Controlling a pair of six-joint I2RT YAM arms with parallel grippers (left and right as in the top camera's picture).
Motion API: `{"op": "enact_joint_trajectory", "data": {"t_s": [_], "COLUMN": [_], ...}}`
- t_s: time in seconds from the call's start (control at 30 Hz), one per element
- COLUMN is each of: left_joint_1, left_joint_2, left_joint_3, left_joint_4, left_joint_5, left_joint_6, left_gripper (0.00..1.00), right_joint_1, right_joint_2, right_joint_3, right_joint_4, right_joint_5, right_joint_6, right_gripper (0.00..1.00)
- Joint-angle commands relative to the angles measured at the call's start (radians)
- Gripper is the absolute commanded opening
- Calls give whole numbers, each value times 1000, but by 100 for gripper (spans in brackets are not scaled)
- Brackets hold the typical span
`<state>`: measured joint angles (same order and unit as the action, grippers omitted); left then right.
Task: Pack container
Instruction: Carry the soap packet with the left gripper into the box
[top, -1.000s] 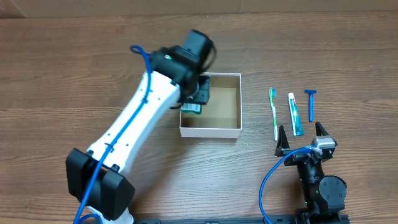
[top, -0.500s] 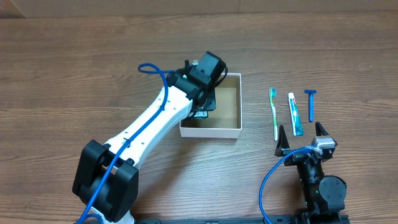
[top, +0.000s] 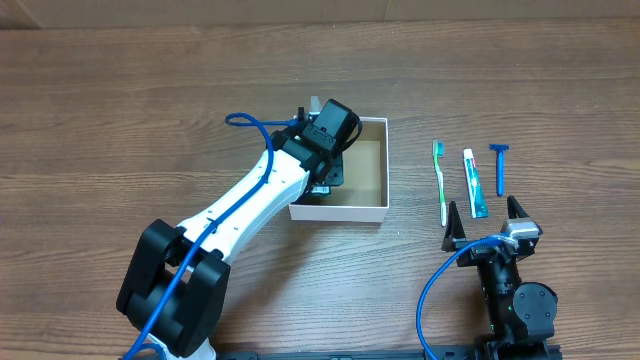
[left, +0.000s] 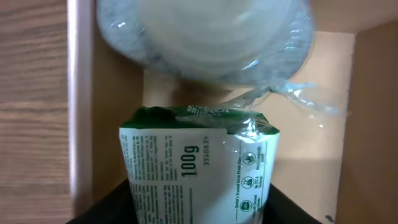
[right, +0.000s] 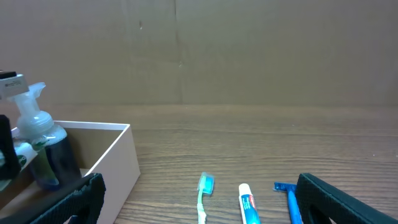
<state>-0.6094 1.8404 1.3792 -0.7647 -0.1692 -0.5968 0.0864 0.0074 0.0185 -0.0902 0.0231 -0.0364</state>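
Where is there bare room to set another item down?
Free: right half of the container, along its right wall; the table strip between container and toothbrush. Crowded: its left side under the left arm; toothbrush, toothpaste, razor row.

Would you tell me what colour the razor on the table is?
The razor is blue; the overhead view shows it best.

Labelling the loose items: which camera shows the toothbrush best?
Overhead: the whole toothbrush lies in plain sight, head pointing away from the robot, beside the toothpaste. Right wrist catches only its head and some handle, cut off at the bottom edge. Left wrist looks into the box and shows none of it.
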Motion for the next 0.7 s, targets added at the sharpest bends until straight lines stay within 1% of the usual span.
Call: {"op": "enact_joint_trajectory", "data": {"t_s": [0.0, 0.07, 0.1, 0.13, 0.3, 0.37, 0.47, 0.57, 0.67], "left_joint_1": [-6, -6, -6, -7, -6, -7, -6, -3, 29], "left_joint_2": [3, 3, 3, 3, -6, -15, -28, -38, -55], "left_joint_3": [-2, -1, 2, 8, 89, 148, 291, 399, 460], "left_joint_4": [11, 10, 8, 3, -63, -111, -235, -315, -380], "left_joint_5": [32, 32, 32, 33, 70, 94, 115, 97, 19], "left_joint_6": [79, 93, 97, 97, 97, 96, 95, 96, 95], "left_gripper": [64, 68, 75, 77, 76, 75, 75, 77, 79], "right_joint_1": [-3, -3, -3, -3, -3, -3, -3, -3, -3], "right_joint_2": [-3, -3, -3, -3, -3, -3, -3, -3, -3], "right_joint_3": [-10, -10, -10, -10, -10, -10, -10, -10, -10], "right_joint_4": [6, 6, 6, 6, 6, 6, 6, 6, 6], "right_joint_5": [-3, -3, -3, -3, -3, -3, -3, -3, -3], "right_joint_6": [6, 6, 6, 6, 6, 6, 6, 6, 6], "right_gripper": [100, 100, 100, 100, 100, 100, 100, 100, 100]}}
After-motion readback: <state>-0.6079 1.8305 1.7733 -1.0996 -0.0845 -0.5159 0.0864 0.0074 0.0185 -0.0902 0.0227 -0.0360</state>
